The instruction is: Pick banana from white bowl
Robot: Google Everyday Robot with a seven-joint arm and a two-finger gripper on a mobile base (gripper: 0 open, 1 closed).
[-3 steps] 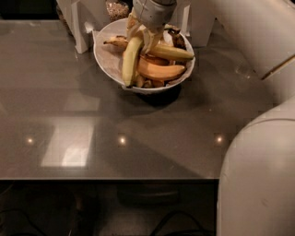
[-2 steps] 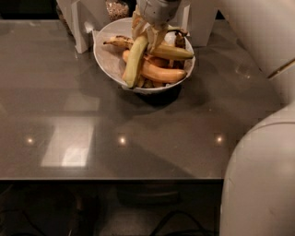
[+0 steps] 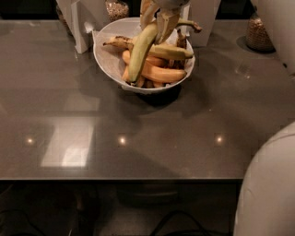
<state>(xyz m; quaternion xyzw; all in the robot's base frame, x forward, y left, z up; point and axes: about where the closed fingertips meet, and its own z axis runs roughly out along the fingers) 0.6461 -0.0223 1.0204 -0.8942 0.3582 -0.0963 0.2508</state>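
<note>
The white bowl point(image 3: 102, 59) stands at the back of the grey table and holds several bananas. My gripper point(image 3: 158, 17) hangs over the bowl at the top edge of the camera view, shut on the upper end of the banana point(image 3: 139, 51). The banana is long and pale yellow-green. It hangs tilted, with its lower end down among the other fruit near the bowl's front left. Shorter orange-yellow bananas point(image 3: 159, 73) lie under it, and a small brown-spotted banana point(image 3: 118, 43) lies at the bowl's left. My gripper's upper part is cut off by the frame.
White upright objects stand behind the bowl at the left point(image 3: 79, 25) and right point(image 3: 203, 18). A jar of grains point(image 3: 257, 35) stands at the back right and another jar point(image 3: 116, 9) behind the bowl. My white body point(image 3: 269, 184) fills the lower right.
My gripper has moved up and a little right with the banana's upper end, so the banana stands higher and more tilted. The bowl has stayed in place.
</note>
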